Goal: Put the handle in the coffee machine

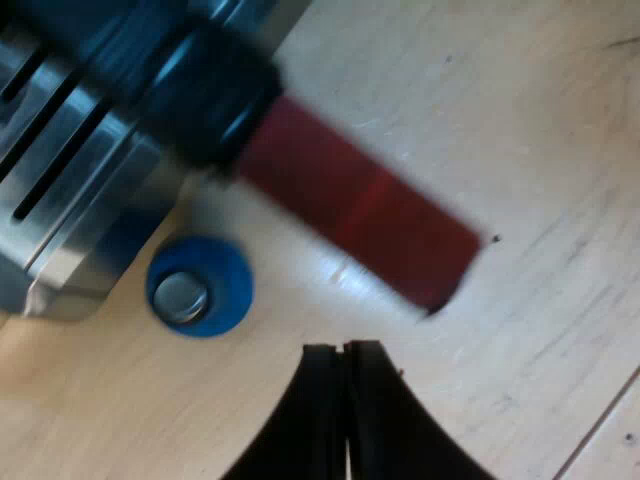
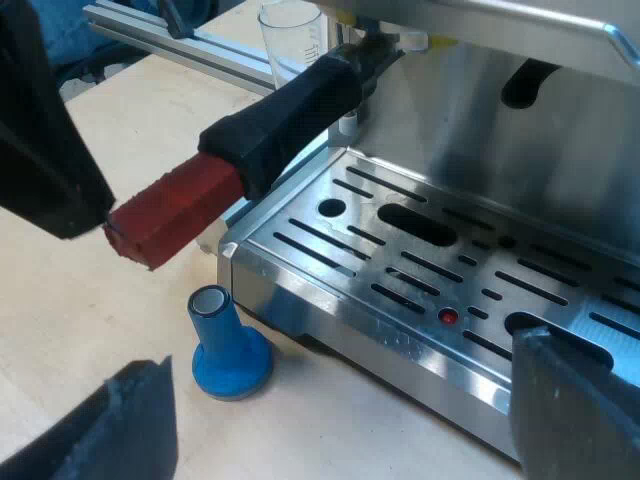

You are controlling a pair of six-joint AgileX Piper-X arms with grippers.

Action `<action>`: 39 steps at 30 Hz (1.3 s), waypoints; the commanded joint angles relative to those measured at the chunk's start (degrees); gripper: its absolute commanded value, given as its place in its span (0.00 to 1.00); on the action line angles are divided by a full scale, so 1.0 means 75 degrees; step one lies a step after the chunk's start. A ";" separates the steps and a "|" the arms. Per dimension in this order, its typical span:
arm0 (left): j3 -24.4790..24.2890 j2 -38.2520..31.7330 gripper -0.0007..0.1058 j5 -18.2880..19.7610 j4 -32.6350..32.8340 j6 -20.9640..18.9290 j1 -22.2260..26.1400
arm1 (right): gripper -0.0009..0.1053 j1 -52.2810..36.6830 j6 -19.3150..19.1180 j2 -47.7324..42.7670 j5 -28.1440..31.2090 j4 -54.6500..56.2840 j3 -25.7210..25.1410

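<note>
The holder's dark handle runs out from under the espresso machine's front and ends in a red tip. From above, the red tip hangs over the wooden table. My left gripper is a short way off the red tip, fingers shut together and holding nothing. A black part of the other arm looms beside the red tip in the right wrist view. My right gripper is open, its fingers spread wide over the drip tray's edge, with nothing between them.
A blue tamper stands upright on the table against the drip tray's corner, also seen from above as the blue tamper. A measuring glass stands beyond the handle beside the machine. A metal rail runs behind it.
</note>
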 commanded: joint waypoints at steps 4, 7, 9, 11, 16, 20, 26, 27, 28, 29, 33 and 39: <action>0.0359 -0.0548 0.01 0.0093 -0.0012 0.0106 0.1025 | 0.67 -0.0031 0.0098 -0.0055 -0.0022 -0.0036 -0.0093; 0.0369 -0.0892 0.01 0.0060 0.0009 0.0106 0.1562 | 0.67 -0.0031 0.0209 -0.0055 -0.0022 -0.0036 -0.0093; 0.0369 -0.1080 0.01 0.0060 0.0009 0.0106 0.1792 | 0.67 -0.0031 0.0205 -0.0055 -0.0022 -0.0036 -0.0093; 0.0369 -0.1312 0.01 0.0060 0.0009 0.0231 0.1981 | 0.67 -0.0031 0.0205 -0.0055 0.0280 -0.0036 -0.0093; 0.0369 -0.2002 0.01 0.0060 0.0009 0.0453 0.2476 | 0.67 -0.0031 0.0205 -0.0055 0.0455 -0.0036 -0.0093; 0.0369 -0.2403 0.01 0.0097 -0.0009 0.0540 0.2877 | 0.67 -0.0031 0.0205 -0.0055 0.0068 -0.0036 -0.0093; 0.0369 -0.3074 0.37 0.0352 -0.0008 0.0557 0.3481 | 0.67 -0.0031 0.0205 -0.0037 -0.0014 -0.0036 -0.0120; 0.0369 -0.3121 0.41 0.0351 -0.0008 0.0557 0.3515 | 0.67 -0.0031 0.0184 -0.0037 -0.0014 -0.0036 -0.0141; 0.0369 -0.3192 0.51 0.0351 -0.0008 0.0557 0.3540 | 0.67 -0.0031 0.0143 -0.0037 -0.0014 -0.0036 -0.0192; 0.0369 -0.3240 0.57 0.0351 -0.0008 0.0557 0.3559 | 0.67 -0.0031 0.0137 -0.0037 -0.0014 -0.0036 -0.0214; 0.0369 -0.3387 0.70 0.0351 -0.0008 0.0557 0.3573 | 0.67 -0.0162 0.0089 -0.0012 -0.0014 0.0031 -0.0534; 0.0369 -0.3521 0.71 0.0351 -0.0008 0.0025 0.3573 | 0.67 -0.1230 0.0103 -0.0012 -0.0014 0.1044 -0.1108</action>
